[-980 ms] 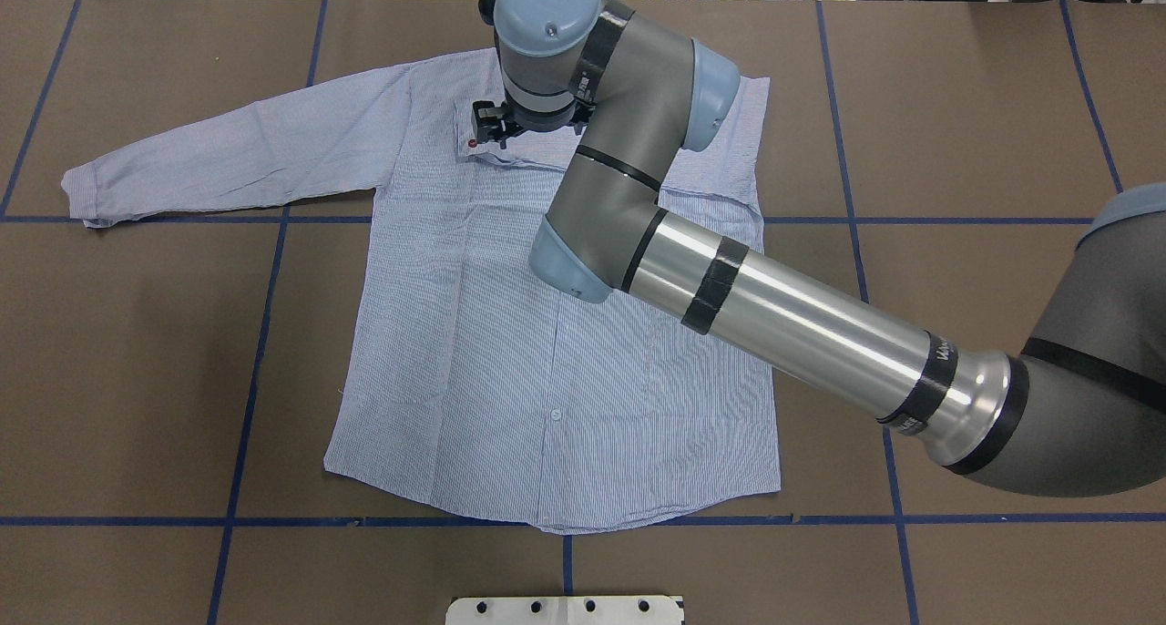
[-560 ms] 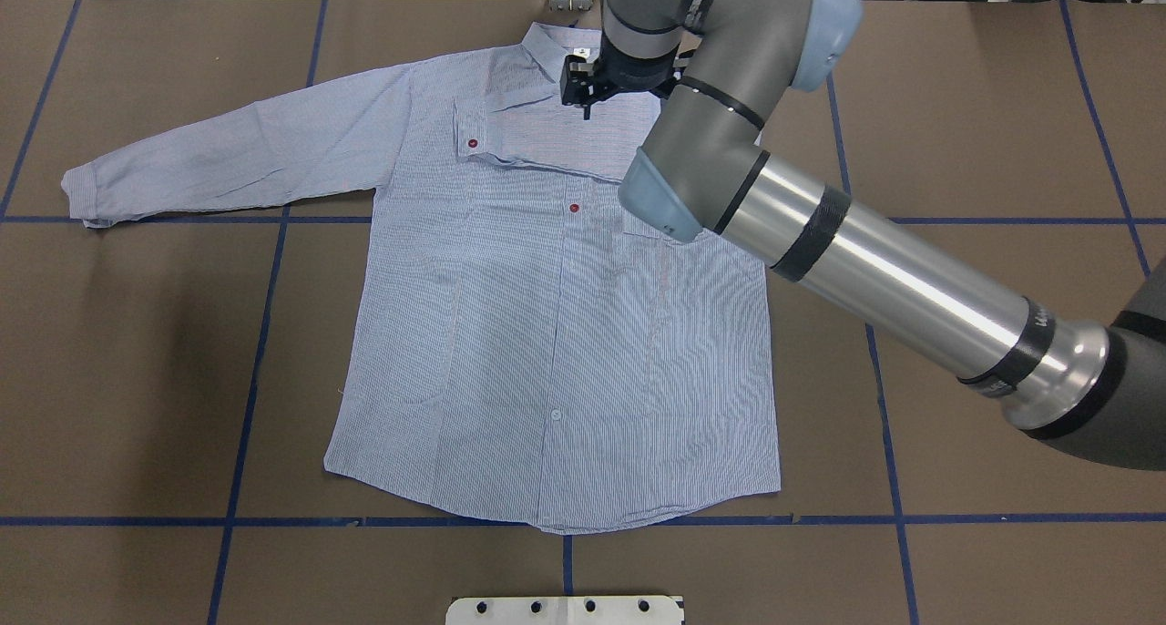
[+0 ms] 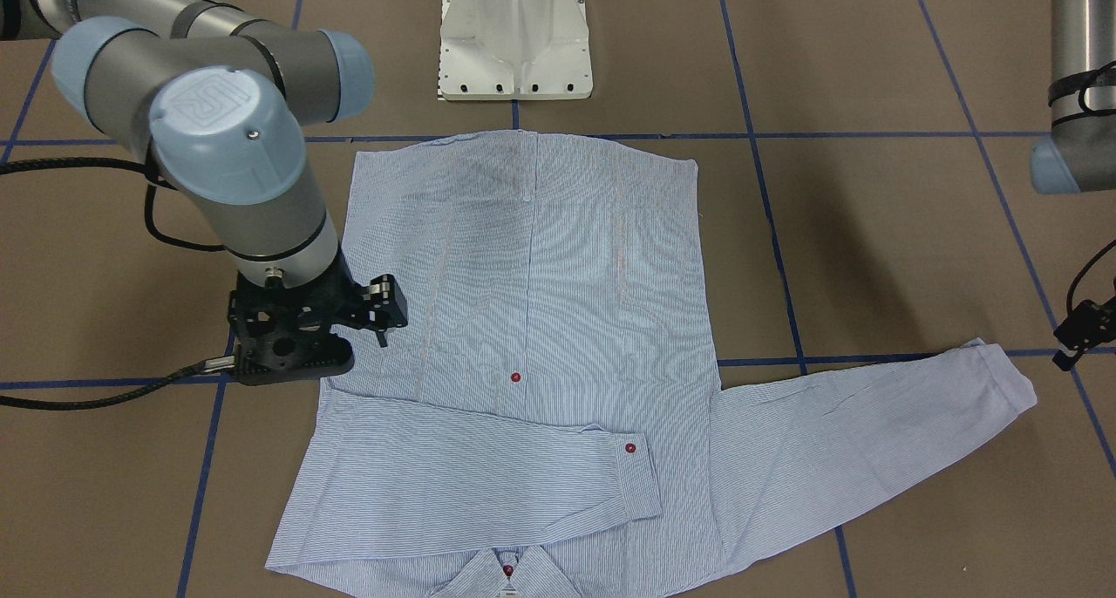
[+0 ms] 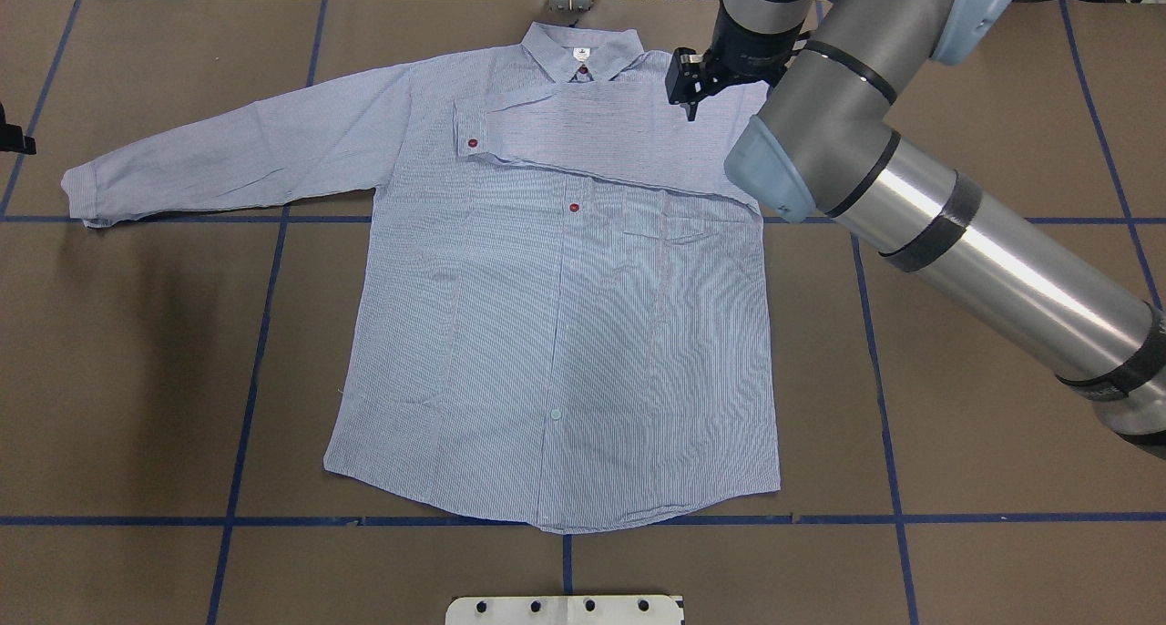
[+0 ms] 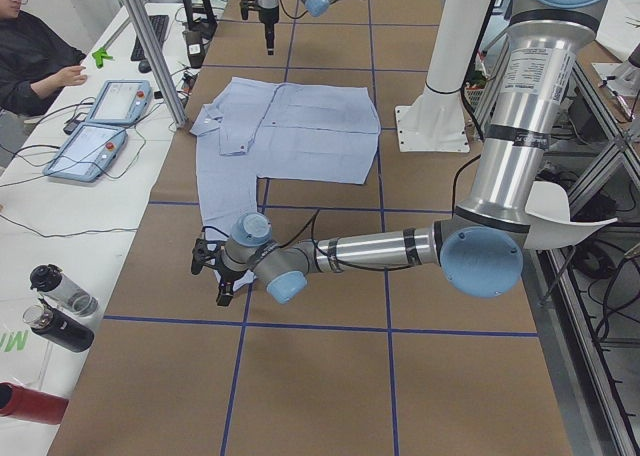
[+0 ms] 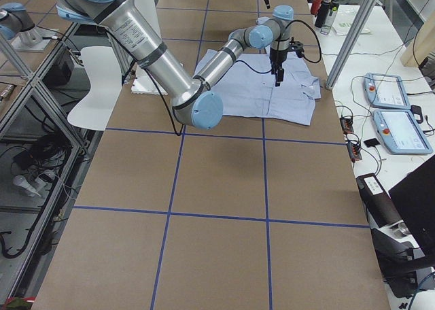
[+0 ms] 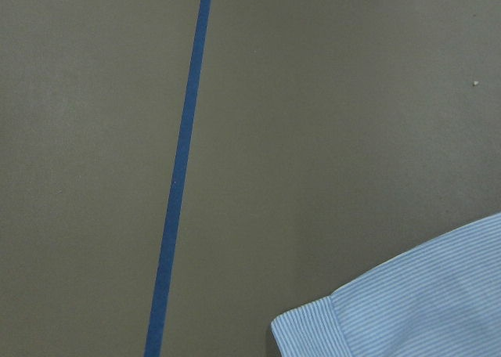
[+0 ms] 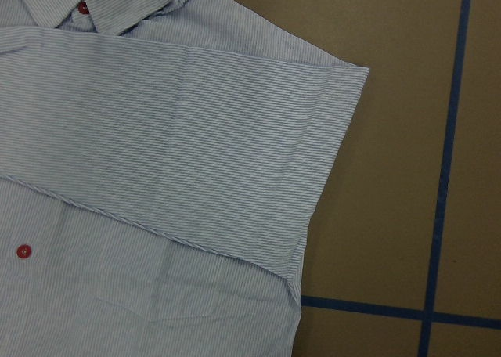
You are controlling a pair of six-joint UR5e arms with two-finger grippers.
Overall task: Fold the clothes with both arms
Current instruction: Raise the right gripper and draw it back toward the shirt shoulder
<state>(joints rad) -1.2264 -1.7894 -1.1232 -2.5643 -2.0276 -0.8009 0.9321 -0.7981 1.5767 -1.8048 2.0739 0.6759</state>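
Note:
The striped shirt lies flat, front up, with its collar at the far side. One sleeve is folded across the chest, its red-buttoned cuff left of centre; it also shows in the right wrist view. The other sleeve stretches out flat to the robot's left. My right gripper hovers empty over the shirt's right shoulder, and its fingers look open. My left gripper hovers empty just beyond the outstretched sleeve's cuff and also looks open.
The white pedestal base stands at the robot's side of the table. Blue tape lines grid the brown table. Beyond the far edge are control tablets, bottles and a seated operator.
My right gripper has moved from the folded sleeve's cuff rightwards, past the collar, to the right shoulder. The sleeve stays across the chest. My left gripper has appeared at the overhead view's left edge.

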